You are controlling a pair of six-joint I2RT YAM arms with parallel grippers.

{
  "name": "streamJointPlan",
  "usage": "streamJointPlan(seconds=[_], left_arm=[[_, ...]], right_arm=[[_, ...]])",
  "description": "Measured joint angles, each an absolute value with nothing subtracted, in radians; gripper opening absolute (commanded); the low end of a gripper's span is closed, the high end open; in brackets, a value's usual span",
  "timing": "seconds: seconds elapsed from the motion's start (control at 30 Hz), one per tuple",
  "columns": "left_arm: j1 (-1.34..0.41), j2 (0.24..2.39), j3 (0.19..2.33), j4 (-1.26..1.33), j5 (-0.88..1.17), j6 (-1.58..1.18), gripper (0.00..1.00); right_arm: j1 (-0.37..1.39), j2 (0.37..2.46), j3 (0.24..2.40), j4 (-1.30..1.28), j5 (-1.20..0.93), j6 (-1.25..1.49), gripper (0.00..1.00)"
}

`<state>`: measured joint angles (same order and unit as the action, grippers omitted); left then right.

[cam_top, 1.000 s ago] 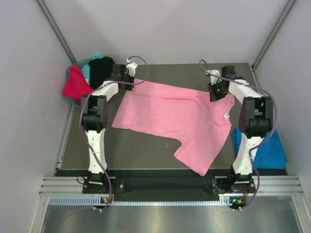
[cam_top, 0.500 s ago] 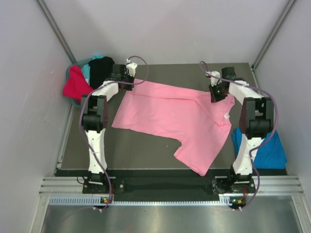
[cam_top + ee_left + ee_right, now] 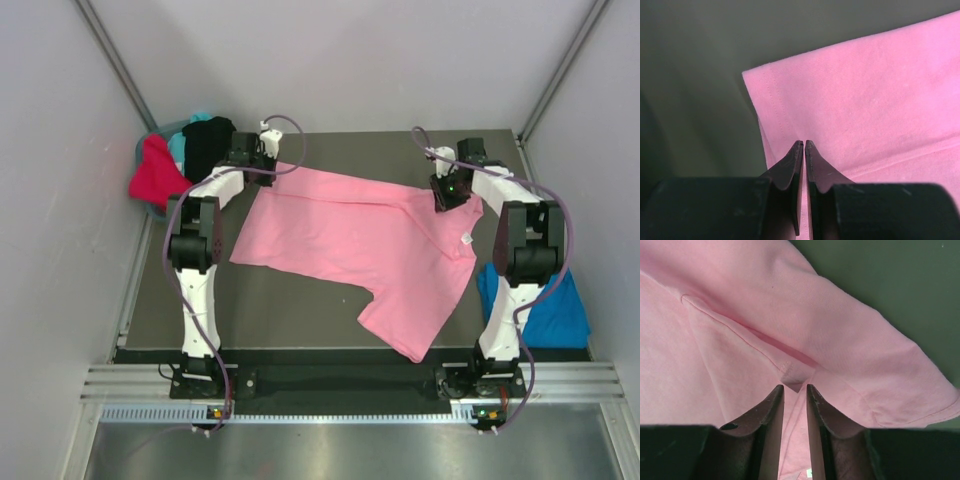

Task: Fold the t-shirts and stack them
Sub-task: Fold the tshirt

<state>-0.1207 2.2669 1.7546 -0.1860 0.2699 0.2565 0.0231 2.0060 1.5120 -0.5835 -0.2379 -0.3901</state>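
You have the dark table [image 3: 300,310] filling the middle of the top view. The pink t-shirt [image 3: 360,235] is spread across it at a slant, from upper left to lower right, with one sleeve reaching toward the bottom edge. At the lower right of the frame, the blue t-shirt [image 3: 555,310] lies off the table's edge, behind the right arm. In the upper left corner, the red t-shirt [image 3: 155,175], the black t-shirt [image 3: 208,145] and the teal t-shirt [image 3: 178,148] are bunched together in a heap.

Your left gripper [image 3: 804,144] sits at the pink shirt's upper left corner, its fingers pinched tight on the hem. Your right gripper [image 3: 795,387] is at the upper right of the shirt, fingers a narrow gap apart with pink cloth gathered between them at a seam.

The white neck tag [image 3: 466,240] shows just below it.
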Motion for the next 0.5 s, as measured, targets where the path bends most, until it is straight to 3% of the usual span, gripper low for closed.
streamJointPlan(seconds=[0.2,0.37,0.5], left_arm=[[-0.126,2.267,1.755,-0.186,0.267,0.26,0.1],[-0.132,2.267,1.755,-0.186,0.263,0.261,0.1],[-0.133,2.267,1.755,-0.186,0.263,0.262,0.1]], right_arm=[[0.023,2.006,1.52,-0.587,-0.252,-0.39,0.14],[0.023,2.006,1.528,-0.585,-0.271,-0.39,0.0],[0.023,2.006,1.528,-0.585,-0.278,-0.389,0.0]])
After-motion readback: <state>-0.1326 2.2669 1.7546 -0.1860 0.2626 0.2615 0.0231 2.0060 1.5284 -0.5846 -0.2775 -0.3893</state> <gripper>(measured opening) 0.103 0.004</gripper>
